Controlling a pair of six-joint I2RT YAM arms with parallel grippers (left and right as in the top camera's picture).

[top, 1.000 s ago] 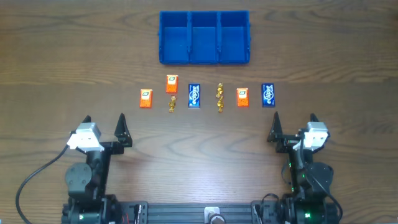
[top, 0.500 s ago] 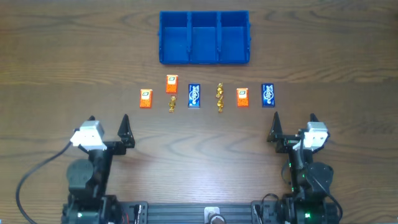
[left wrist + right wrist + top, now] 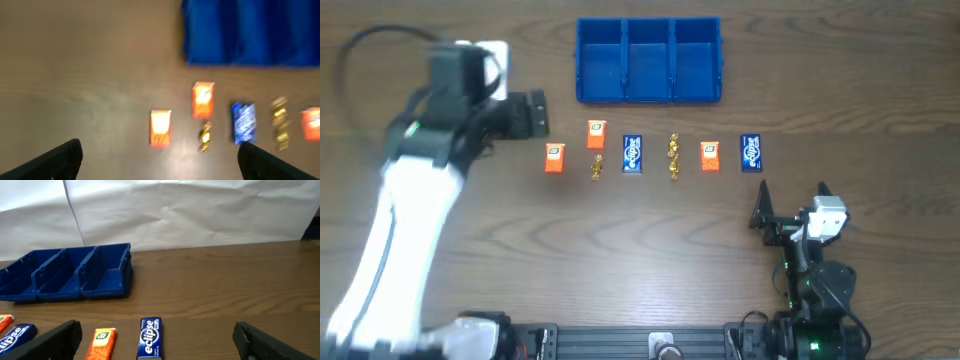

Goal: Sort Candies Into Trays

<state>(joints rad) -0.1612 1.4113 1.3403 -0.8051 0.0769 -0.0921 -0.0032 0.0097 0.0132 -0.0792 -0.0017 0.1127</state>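
White lettering along the blue candy pack [image 3: 150, 339]; small printed label on the orange box [image 3: 102, 341]

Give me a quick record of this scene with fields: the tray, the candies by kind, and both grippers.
tray: blue tray, three compartments, all empty
orange boxes: three, on the wooden table in front of the tray
blue packs: two, same row
gold candies: three small pieces, same row
left gripper: jaws open, high above the row's left end
right gripper: jaws open, near its base, short of the candies
sorted: none yet
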